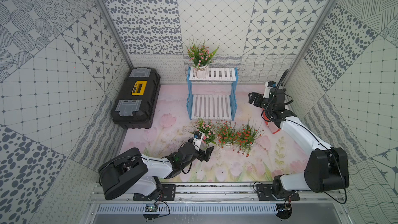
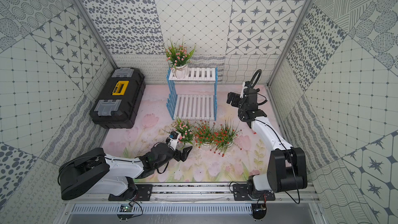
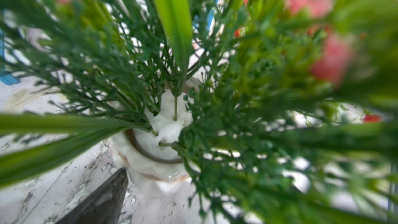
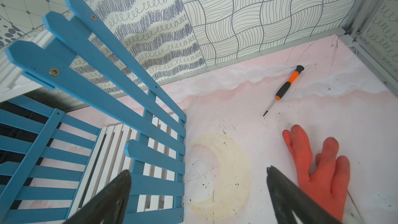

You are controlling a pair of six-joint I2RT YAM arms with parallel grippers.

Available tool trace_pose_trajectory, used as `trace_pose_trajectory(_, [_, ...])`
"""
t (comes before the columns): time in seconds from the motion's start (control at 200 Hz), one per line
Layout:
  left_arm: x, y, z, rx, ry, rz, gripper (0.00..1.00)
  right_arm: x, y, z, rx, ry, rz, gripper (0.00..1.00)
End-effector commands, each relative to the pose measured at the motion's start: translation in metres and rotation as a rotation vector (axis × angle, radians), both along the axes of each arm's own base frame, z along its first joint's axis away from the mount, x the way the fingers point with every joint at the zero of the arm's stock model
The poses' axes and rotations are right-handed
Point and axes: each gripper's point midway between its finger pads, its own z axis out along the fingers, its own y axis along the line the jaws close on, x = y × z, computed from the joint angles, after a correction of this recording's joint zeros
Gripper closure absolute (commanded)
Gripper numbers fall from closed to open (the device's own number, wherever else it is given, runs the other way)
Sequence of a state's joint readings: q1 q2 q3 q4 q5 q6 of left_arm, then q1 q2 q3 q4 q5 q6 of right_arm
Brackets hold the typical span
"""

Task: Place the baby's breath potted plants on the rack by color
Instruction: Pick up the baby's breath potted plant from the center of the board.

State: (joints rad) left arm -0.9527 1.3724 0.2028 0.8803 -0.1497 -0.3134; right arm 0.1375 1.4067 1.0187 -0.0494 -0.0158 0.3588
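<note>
Now 2 pink plants (image 1: 200,54) (image 1: 207,128), 2 red plants (image 1: 226,132) (image 1: 247,135), 1 rack (image 1: 212,104) — 2 end effectors (image 1: 206,147) (image 1: 251,99) wide

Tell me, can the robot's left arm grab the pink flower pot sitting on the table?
Probably yes. The left arm reaches right up to the pink baby's breath plant, and its wrist view shows the white pot just beyond one jaw tip. Only soft leaves crowd around it.

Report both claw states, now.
Left claw: open, one finger beside the pink plant's pot, the other hidden by leaves.
Right claw: open, empty.
</note>
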Motion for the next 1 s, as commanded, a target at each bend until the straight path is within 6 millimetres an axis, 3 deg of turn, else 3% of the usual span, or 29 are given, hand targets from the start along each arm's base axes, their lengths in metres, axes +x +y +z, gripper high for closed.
trace_pose_trajectory(0.0, [0.02,-0.002,0.033,-0.037,-0.175,0.043,0.01,0.0,0.002,0.007,-0.003,-0.035,0.004,0.02])
trace_pose_trajectory(0.105, [0.03,0.001,0.03,-0.036,-0.175,0.037,0.02,0.002,0.003,0.005,0.002,-0.029,0.007,0.02])
trace_pose_trajectory(0.365, [0.04,-0.022,0.027,-0.041,-0.2,-0.028,0.01,0.001,0.001,0.005,-0.01,-0.029,0.001,0.02])
trace_pose_trajectory(0.805, [0.06,-0.033,0.009,-0.01,-0.24,-0.033,0.01,0.003,0.004,-0.001,-0.005,-0.01,0.011,0.02])
trace_pose_trajectory(0.991, [0.072,-0.026,0.007,-0.015,-0.251,0.001,0.03,0.003,0.003,0.0,-0.008,-0.01,0.009,0.02])
